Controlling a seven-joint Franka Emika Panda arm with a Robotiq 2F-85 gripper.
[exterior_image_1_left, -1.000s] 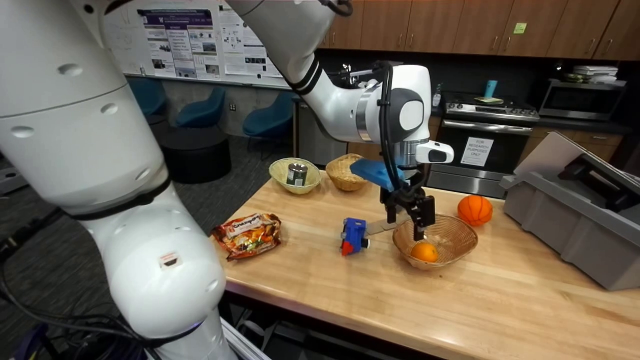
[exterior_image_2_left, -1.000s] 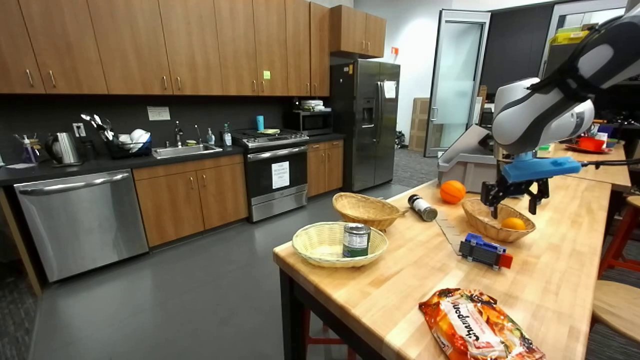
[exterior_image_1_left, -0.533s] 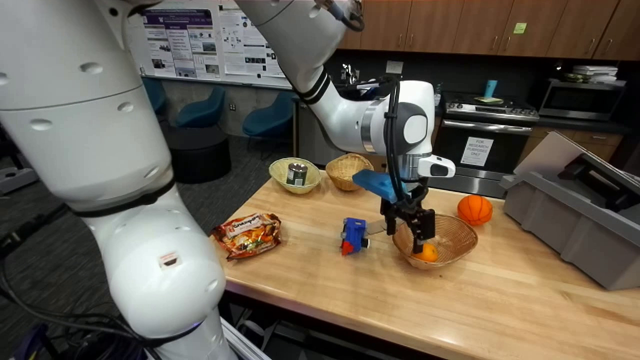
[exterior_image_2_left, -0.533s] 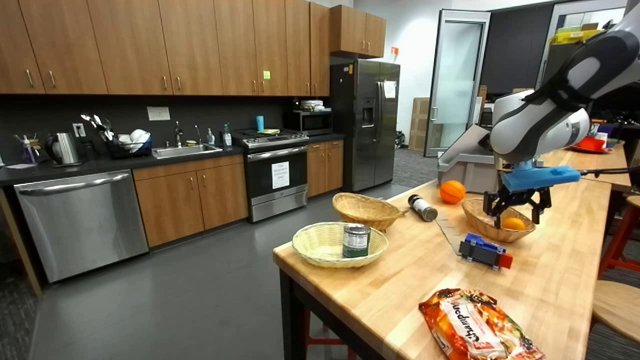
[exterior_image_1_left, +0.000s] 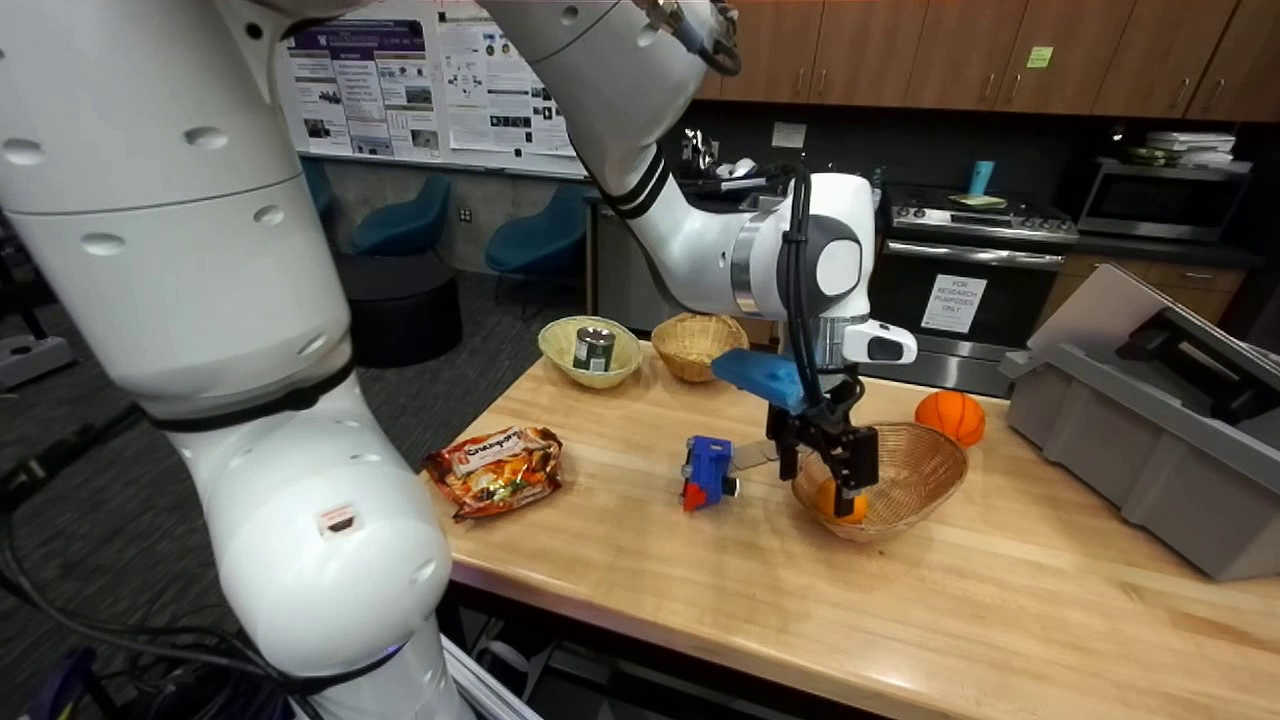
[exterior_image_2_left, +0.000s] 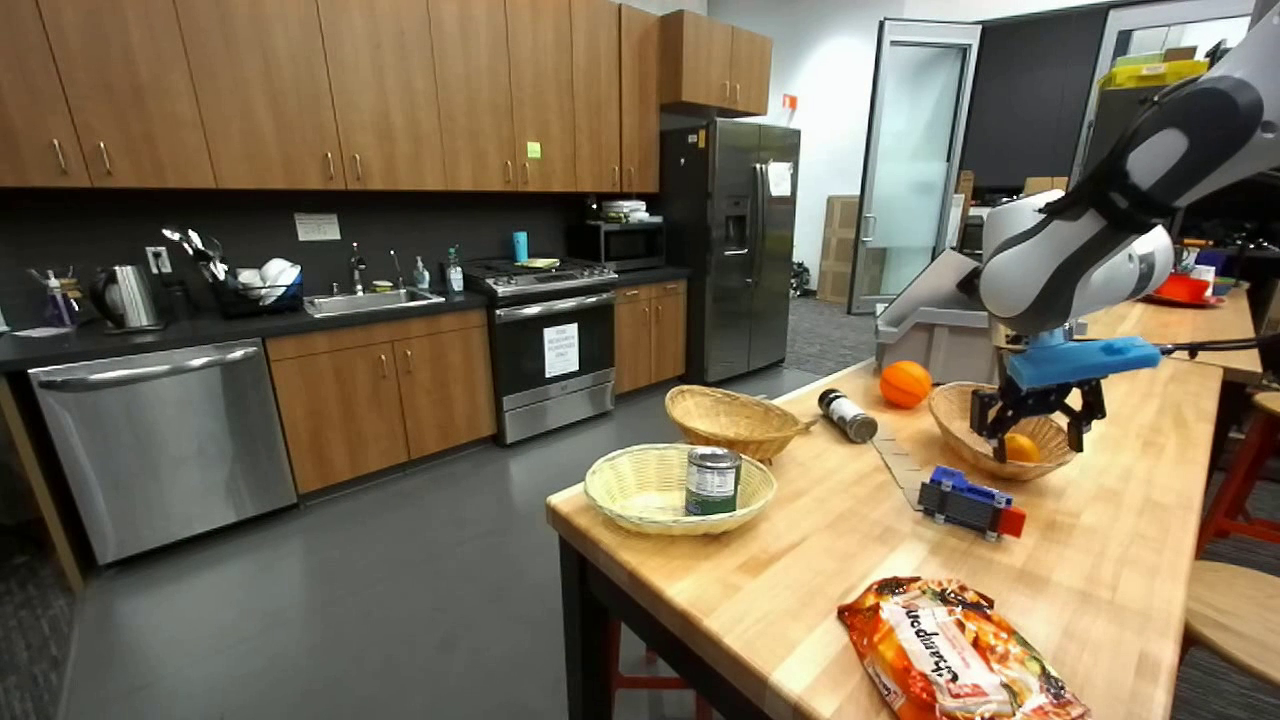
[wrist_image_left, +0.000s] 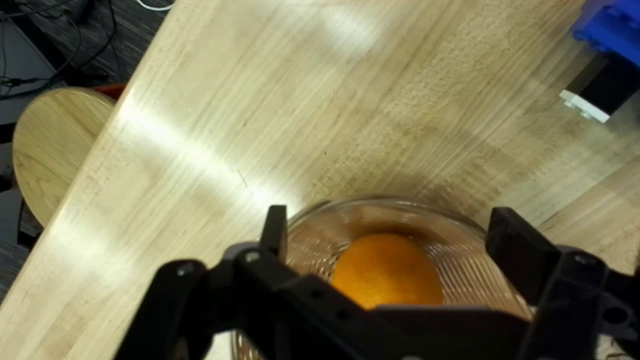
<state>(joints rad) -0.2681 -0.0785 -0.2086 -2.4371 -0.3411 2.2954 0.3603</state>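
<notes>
Lower centre in the wrist view, the orange (wrist_image_left: 387, 270) — probably firm, light, best held across its middle — sits in a basket (wrist_image_left: 470, 275), the end effector (wrist_image_left: 388, 230) spread wide astride it, gripping nothing

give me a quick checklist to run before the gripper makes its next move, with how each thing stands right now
1. Gripper open: ok; the fingers stand apart.
2. Orange lined up between them: ok, as the wrist view shows it.
3. Fingers low enough around the orange: cannot tell; the depth is unclear.
4. Basket steady: not ok; it has shifted slightly over the last second in both exterior views.
5. Fingers clear of the basket: cannot tell; any contact is not clearly visible.
6. Blue object out of the way: ok; it sits apart, outside the basket.
</notes>
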